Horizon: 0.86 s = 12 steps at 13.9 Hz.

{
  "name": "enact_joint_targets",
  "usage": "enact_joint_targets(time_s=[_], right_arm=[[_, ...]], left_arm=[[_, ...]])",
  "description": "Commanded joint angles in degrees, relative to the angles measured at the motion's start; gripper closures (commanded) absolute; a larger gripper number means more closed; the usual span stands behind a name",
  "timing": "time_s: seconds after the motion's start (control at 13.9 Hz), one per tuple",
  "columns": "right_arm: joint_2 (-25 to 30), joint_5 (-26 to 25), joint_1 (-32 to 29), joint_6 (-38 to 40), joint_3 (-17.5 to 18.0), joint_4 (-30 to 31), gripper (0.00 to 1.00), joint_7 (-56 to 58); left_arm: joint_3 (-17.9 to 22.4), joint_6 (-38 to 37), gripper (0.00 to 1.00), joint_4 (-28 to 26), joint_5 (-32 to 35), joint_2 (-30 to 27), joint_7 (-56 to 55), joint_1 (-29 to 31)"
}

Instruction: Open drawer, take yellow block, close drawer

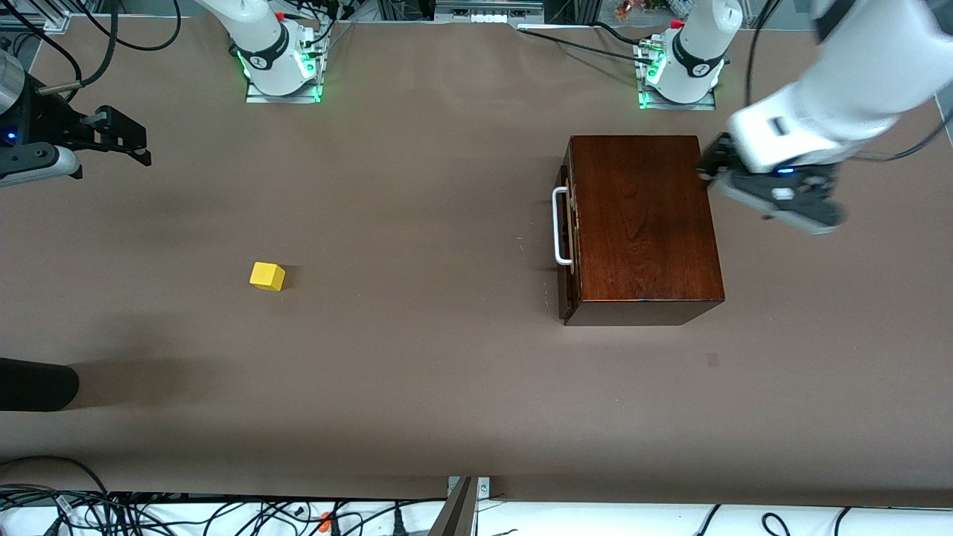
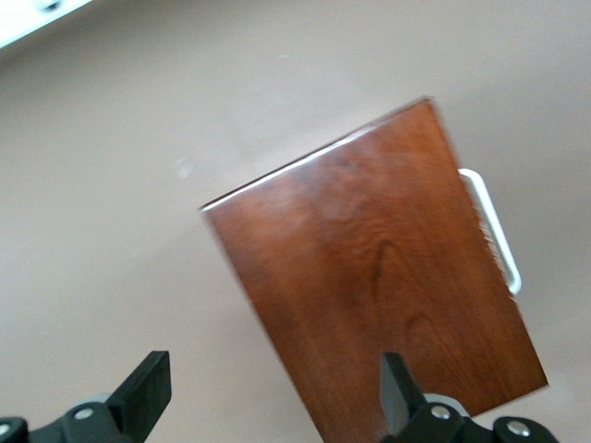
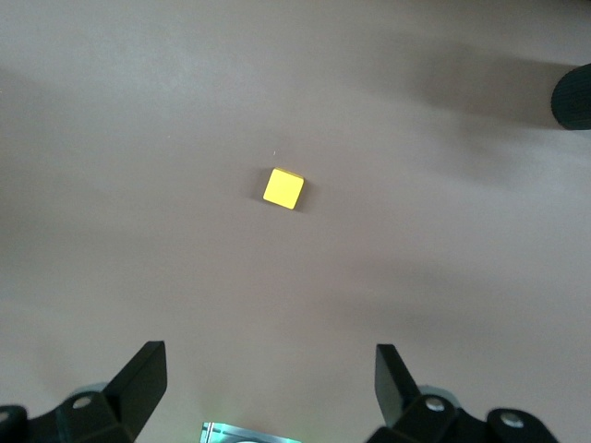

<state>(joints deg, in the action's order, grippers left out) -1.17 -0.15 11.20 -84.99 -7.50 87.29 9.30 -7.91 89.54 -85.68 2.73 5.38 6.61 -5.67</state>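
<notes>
The dark wooden box (image 1: 644, 223) stands toward the left arm's end of the table. Its drawer (image 1: 566, 246) is pushed in, the white loop handle (image 1: 560, 227) faces the right arm's end, and no pale interior shows. The yellow block (image 1: 267, 276) lies on the bare table toward the right arm's end, apart from the box. My left gripper (image 1: 713, 165) is open and empty, over the box's edge away from the handle; its wrist view shows the box top (image 2: 379, 277) and handle (image 2: 494, 231). My right gripper (image 1: 123, 138) is open and empty, high above the table, with the block (image 3: 283, 188) well ahead of it.
A black rounded object (image 1: 37, 383) reaches in over the table edge at the right arm's end, nearer to the front camera than the block; it also shows in the right wrist view (image 3: 572, 97). Cables run along the table's front edge.
</notes>
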Motion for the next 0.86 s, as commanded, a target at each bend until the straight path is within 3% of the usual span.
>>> enact_joint_targets(time_s=[0.0,0.29,0.79], right_arm=[[-1.02,0.59,-0.22,1.32,0.12,-1.77,0.00,0.81],[-1.02,0.59,-0.13,1.32,0.12,-1.77,0.00,0.81],[-1.02,0.77,-0.04,1.32,0.12,-1.77,0.00,0.72]], left_arm=[[0.97,8.68,0.00,-11.41,-0.71,-7.82,-5.89,4.07],[2.72,10.13,0.00,-13.81,-1.23,-8.90,-5.11,5.23],[4.48,7.75,0.00,-13.29,-2.47,-8.81,-5.64,4.53]])
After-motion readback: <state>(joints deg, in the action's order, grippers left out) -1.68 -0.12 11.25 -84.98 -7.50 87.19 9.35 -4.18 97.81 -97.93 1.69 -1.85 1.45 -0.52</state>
